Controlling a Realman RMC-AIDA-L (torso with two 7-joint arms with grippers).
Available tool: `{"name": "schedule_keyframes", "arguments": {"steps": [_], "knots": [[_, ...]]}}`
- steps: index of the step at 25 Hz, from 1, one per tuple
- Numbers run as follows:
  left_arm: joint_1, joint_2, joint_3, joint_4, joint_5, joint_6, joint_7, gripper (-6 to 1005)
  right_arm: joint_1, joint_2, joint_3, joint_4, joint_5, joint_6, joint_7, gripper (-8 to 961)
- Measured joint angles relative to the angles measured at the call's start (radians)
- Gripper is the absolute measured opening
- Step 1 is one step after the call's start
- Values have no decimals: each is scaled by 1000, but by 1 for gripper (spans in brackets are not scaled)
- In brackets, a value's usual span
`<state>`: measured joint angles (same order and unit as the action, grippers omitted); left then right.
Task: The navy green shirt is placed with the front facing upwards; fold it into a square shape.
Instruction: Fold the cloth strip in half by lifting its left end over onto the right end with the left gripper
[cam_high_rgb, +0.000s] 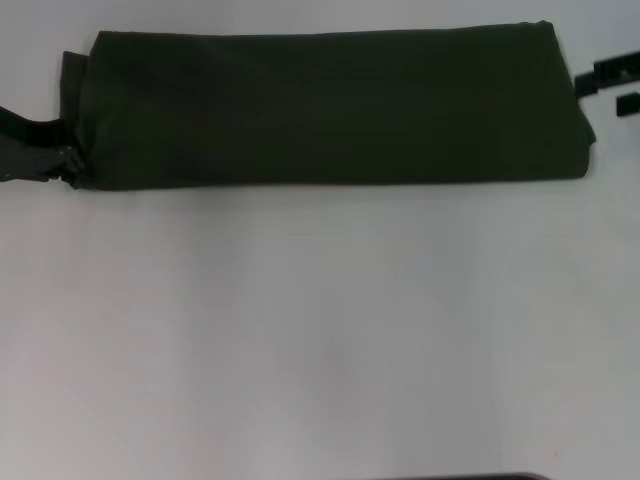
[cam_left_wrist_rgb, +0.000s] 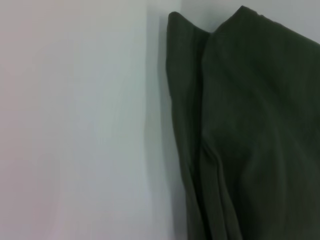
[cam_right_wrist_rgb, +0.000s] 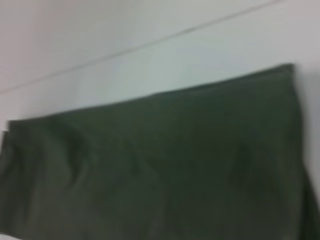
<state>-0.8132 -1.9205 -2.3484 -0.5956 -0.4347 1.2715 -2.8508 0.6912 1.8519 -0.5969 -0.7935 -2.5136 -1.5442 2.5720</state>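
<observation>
1. The navy green shirt lies on the white tabletop at the far side of the head view, folded into a long, narrow band.
2. Its long axis runs from the robot's left to its right, parallel to the near edge of the tabletop; the short axis points away from the robot.
3. No lettering, collar or label shows on the upper surface, only plain dark cloth, so which end holds the neck cannot be told.
4. At the left end a small flap of cloth sticks out beyond the main band, and the left wrist view shows layered folds of the shirt stacked there beside bare tabletop.
5. The right end is a cleaner edge, slightly rounded at the near corner; the right wrist view shows the flat band of the shirt with a straight far edge.
6. The left gripper is at the near left corner of the band, touching the cloth; whether its fingers are clamped on it cannot be told.
7. The right gripper sits just beside the right end, near its far corner, with its dark fingers apart and clear of the cloth.
</observation>
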Motion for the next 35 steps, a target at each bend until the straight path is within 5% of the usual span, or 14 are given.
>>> {"name": "schedule_keyframes", "arguments": {"steps": [8, 28, 33, 35], "knots": [[-8, 2, -4, -2, -1, 2, -1, 63, -7, 14, -1, 5, -85, 1, -8, 867], [-25, -5, 0, -12, 1, 2, 0, 58, 3, 102, -35, 123, -80, 253, -39, 867], [-20, -6, 0, -24, 1, 8, 0, 59, 13, 105, -29, 136, -69, 251, -43, 847], [-20, -6, 0, -26, 1, 11, 0, 59, 10, 98, -27, 133, -56, 249, -46, 757]]}}
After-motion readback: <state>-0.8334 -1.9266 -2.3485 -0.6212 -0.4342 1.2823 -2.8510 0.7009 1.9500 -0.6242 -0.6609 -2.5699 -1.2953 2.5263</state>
